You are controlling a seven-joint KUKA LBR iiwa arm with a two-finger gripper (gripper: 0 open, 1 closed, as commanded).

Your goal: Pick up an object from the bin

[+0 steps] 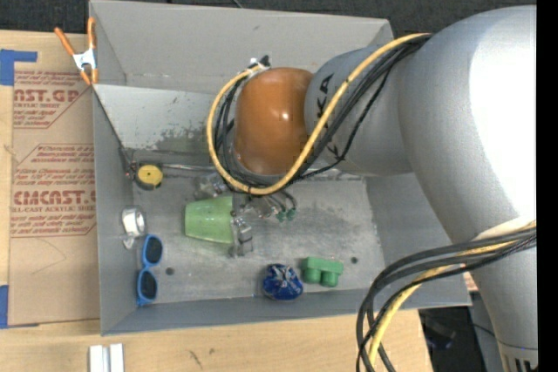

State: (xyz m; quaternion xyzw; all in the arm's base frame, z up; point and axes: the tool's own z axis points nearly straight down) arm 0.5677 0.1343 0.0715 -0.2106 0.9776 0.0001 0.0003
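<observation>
A pale green cup [207, 220] lies on its side in the middle of the bin floor. My gripper [239, 234] reaches down under the arm's orange cover, right at the cup's right-hand end and touching or nearly touching it. Whether it has hold of the cup is hidden. A blue crumpled ball [282, 282] and a small green block [323, 271] lie near the front wall, below and to the right of the gripper.
Blue sunglasses [148, 267] lie in the front left corner, with a small silver piece [132, 222] just above them. A yellow round thing [150, 177] sits at the left by the back slope. The arm covers the bin's right half.
</observation>
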